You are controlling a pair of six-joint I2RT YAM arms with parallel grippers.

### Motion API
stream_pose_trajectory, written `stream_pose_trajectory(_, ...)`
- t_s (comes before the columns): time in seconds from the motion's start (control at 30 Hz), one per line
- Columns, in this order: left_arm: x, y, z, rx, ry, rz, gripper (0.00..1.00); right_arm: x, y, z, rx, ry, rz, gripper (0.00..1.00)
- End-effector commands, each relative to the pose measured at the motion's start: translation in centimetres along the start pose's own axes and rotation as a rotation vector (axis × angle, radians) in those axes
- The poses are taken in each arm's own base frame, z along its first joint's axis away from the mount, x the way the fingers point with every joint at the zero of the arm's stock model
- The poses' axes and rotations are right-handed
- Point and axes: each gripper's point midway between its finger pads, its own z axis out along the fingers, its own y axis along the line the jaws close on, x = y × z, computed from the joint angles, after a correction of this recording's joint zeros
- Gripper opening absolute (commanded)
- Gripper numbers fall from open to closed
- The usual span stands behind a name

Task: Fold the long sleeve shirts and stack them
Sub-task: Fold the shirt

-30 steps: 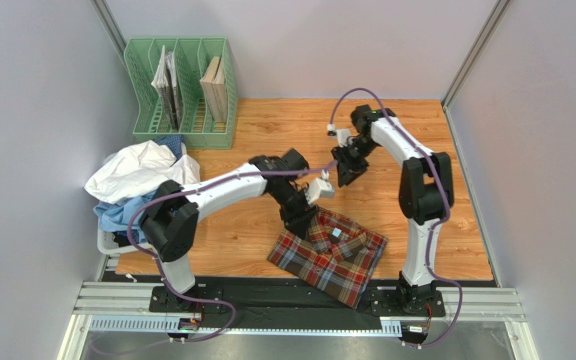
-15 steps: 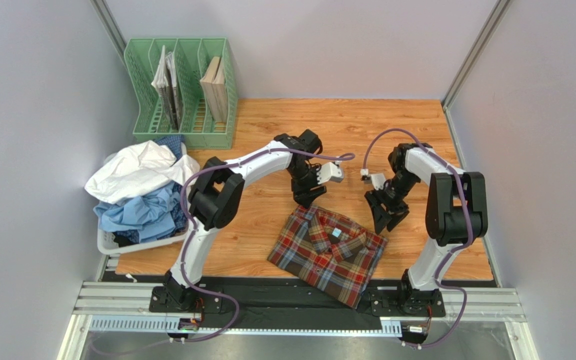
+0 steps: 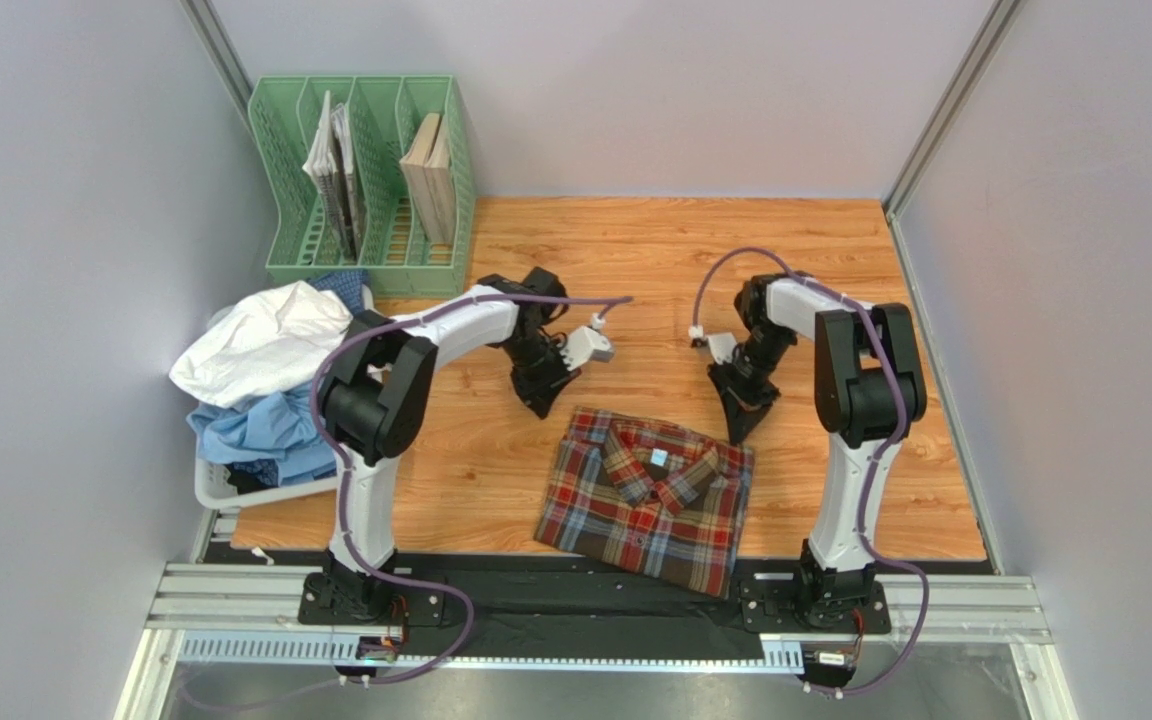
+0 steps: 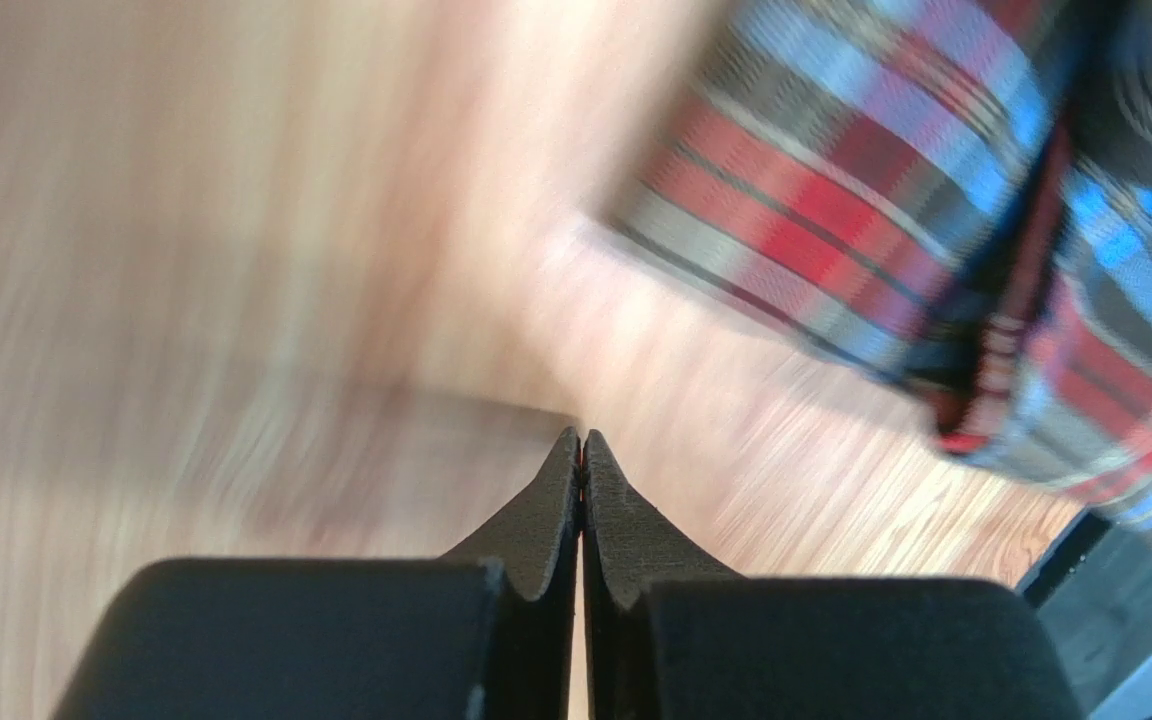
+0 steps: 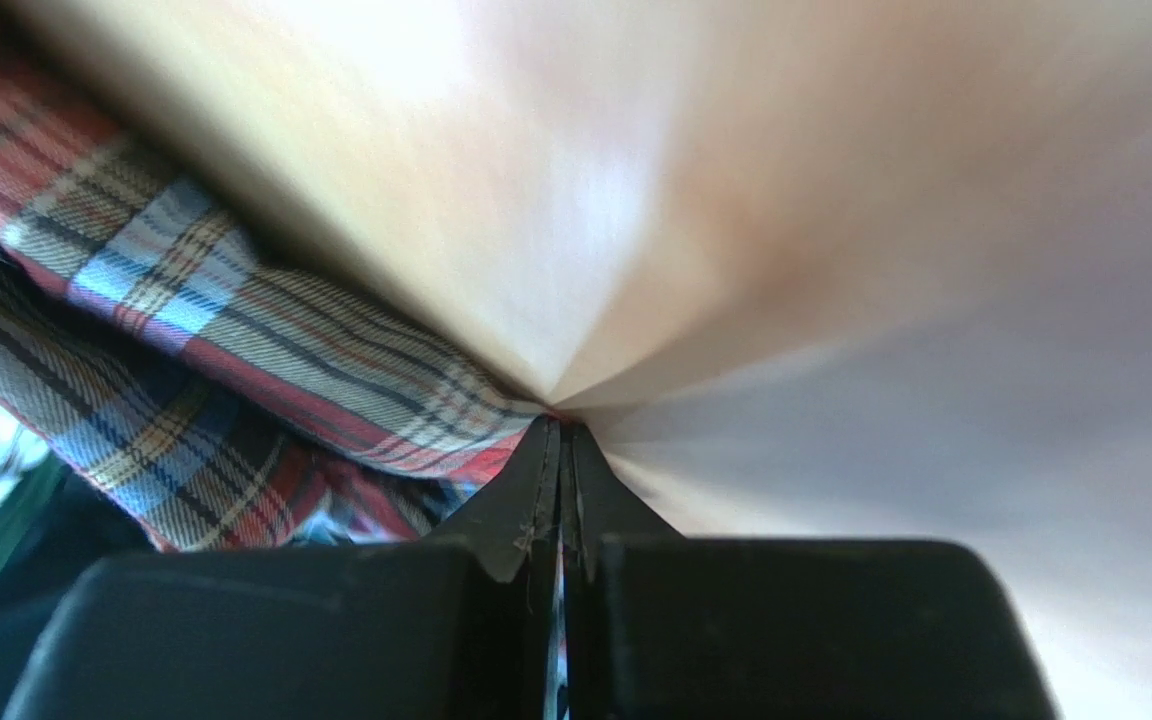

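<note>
The tartan shirt (image 3: 642, 503) lies folded on the wooden table near the front edge, collar up. My left gripper (image 3: 540, 399) is shut and empty, low over bare wood just off the shirt's far left corner; in the left wrist view the gripper (image 4: 582, 438) points at wood, with the tartan shirt (image 4: 913, 195) at upper right. My right gripper (image 3: 742, 423) is shut, at the shirt's far right corner. In the right wrist view that gripper (image 5: 560, 426) pinches the edge of the tartan shirt (image 5: 237, 345). White (image 3: 267, 338) and light blue (image 3: 259, 428) shirts are heaped at left.
The heap sits in a white basket (image 3: 214, 483) at the table's left edge. A green file rack (image 3: 364, 188) holding papers stands at the back left. Grey walls close in both sides and the back.
Both grippers went from open to shut. The left one moved left, the right one forward towards the shirt's far right corner. The tartan shirt turned from slanted to nearly square with the table edge.
</note>
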Motion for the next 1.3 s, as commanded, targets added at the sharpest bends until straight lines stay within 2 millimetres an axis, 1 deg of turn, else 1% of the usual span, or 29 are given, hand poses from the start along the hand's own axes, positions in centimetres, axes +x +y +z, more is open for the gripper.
stream_pose_trajectory(0.0,-0.4,2.0,-4.8,-0.051,-0.182,-0.157,0.00,-10.6,-0.7,-3.5,0.122,-0.279,-0.114,0.00)
stream_pose_trajectory(0.03,-0.6,2.2,-5.3,-0.054,-0.208,-0.177,0.00,-11.3,-0.1,-3.9,0.124,-0.292,-0.138,0.00)
stream_pose_trajectory(0.07,-1.3,2.3,-6.2,-0.066,-0.249,-0.176,0.08,-12.0,0.4,-4.7,0.125,-0.320,-0.155,0.00)
stream_pose_trajectory(0.1,-1.7,2.3,-6.6,-0.070,-0.266,-0.177,0.15,-12.6,0.9,-5.7,0.127,-0.342,-0.168,0.00)
stream_pose_trajectory(0.13,-2.1,2.0,-6.8,-0.056,-0.278,-0.197,0.21,-12.6,1.3,-6.1,0.117,-0.345,-0.181,0.00)
stream_pose_trajectory(0.17,-2.8,1.7,-7.0,-0.028,-0.303,-0.202,0.29,-12.5,1.4,-6.5,0.121,-0.342,-0.182,0.00)
stream_pose_trajectory(0.2,-3.2,1.4,-6.8,-0.003,-0.311,-0.215,0.33,-11.9,1.4,-6.7,0.127,-0.323,-0.180,0.00)
stream_pose_trajectory(0.23,-3.3,1.0,-6.6,0.019,-0.310,-0.236,0.37,-11.5,0.9,-6.7,0.144,-0.312,-0.185,0.03)
stream_pose_trajectory(0.27,-3.5,0.9,-6.1,0.032,-0.301,-0.237,0.42,-11.1,0.7,-6.9,0.150,-0.311,-0.189,0.12)
stream_pose_trajectory(0.33,-3.6,0.0,-5.3,0.057,-0.278,-0.225,0.45,-10.4,-0.2,-7.0,0.163,-0.311,-0.181,0.19)
stream_pose_trajectory(0.37,-3.2,-0.2,-4.6,0.061,-0.253,-0.237,0.47,-10.3,-0.5,-7.0,0.163,-0.310,-0.174,0.30)
stream_pose_trajectory(0.4,-3.3,-0.8,-4.2,0.072,-0.238,-0.233,0.48,-10.3,-0.8,-6.8,0.161,-0.308,-0.168,0.31)
stream_pose_trajectory(0.43,-3.1,-1.3,-3.8,0.083,-0.225,-0.236,0.54,-10.3,-1.0,-6.9,0.150,-0.319,-0.161,0.34)
stream_pose_trajectory(0.47,-2.5,-1.5,-3.3,0.079,-0.199,-0.250,0.56,-10.4,-1.1,-6.7,0.143,-0.323,-0.151,0.43)
stream_pose_trajectory(0.6,-1.7,-3.4,-1.4,0.112,-0.134,-0.230,0.59,-11.2,-0.9,-5.8,0.093,-0.343,-0.138,0.46)
stream_pose_trajectory(0.7,-0.5,-3.6,0.2,0.093,-0.060,-0.239,0.59,-10.8,-0.7,-4.1,0.052,-0.314,-0.126,0.45)
stream_pose_trajectory(0.77,0.5,-3.1,0.9,0.071,-0.014,-0.249,0.57,-10.3,-0.7,-3.2,0.035,-0.303,-0.121,0.45)
stream_pose_trajectory(0.83,1.2,-2.8,1.2,0.055,0.017,-0.249,0.51,-9.5,-0.4,-2.0,0.000,-0.283,-0.112,0.42)
stream_pose_trajectory(0.87,1.6,-2.5,1.3,0.042,0.034,-0.244,0.37,-9.2,-0.1,-1.7,-0.015,-0.276,-0.112,0.39)
stream_pose_trajectory(0.9,1.7,-2.2,1.2,0.028,0.043,-0.241,0.28,-8.7,0.0,-1.3,-0.028,-0.265,-0.109,0.36)
stream_pose_trajectory(0.93,1.9,-1.5,0.9,-0.008,0.057,-0.224,0.12,-7.9,0.3,-0.5,-0.051,-0.244,-0.097,0.31)
stream_pose_trajectory(0.97,1.8,-1.0,0.6,-0.034,0.058,-0.209,0.05,-7.7,0.4,-0.5,-0.052,-0.250,-0.099,0.07)
stream_pose_trajectory(1.0,1.8,-0.2,0.1,-0.068,0.054,-0.209,0.00,-7.3,0.5,-0.3,-0.061,-0.248,-0.085,0.00)
stream_pose_trajectory(1.03,1.1,0.9,-0.7,-0.113,0.028,-0.188,0.00,-6.6,0.9,0.2,-0.075,-0.235,-0.075,0.00)
stream_pose_trajectory(1.07,0.8,1.5,-1.3,-0.131,0.017,-0.182,0.00,-6.4,1.3,0.0,-0.085,-0.242,-0.072,0.00)
stream_pose_trajectory(1.1,0.9,2.6,-2.0,-0.159,0.007,-0.189,0.00,-6.1,1.6,0.0,-0.094,-0.245,-0.067,0.00)
stream_pose_trajectory(1.13,0.3,3.7,-2.9,-0.199,-0.002,-0.176,0.00,-5.5,2.1,0.3,-0.117,-0.236,-0.052,0.00)
stream_pose_trajectory(1.23,-0.1,5.8,-4.4,-0.280,-0.017,-0.148,0.00,-5.3,2.3,-0.2,-0.099,-0.259,-0.035,0.00)
stream_pose_trajectory(1.27,-0.2,6.0,-4.5,-0.290,-0.019,-0.141,0.00,-5.6,2.1,-0.4,-0.085,-0.274,-0.031,0.00)
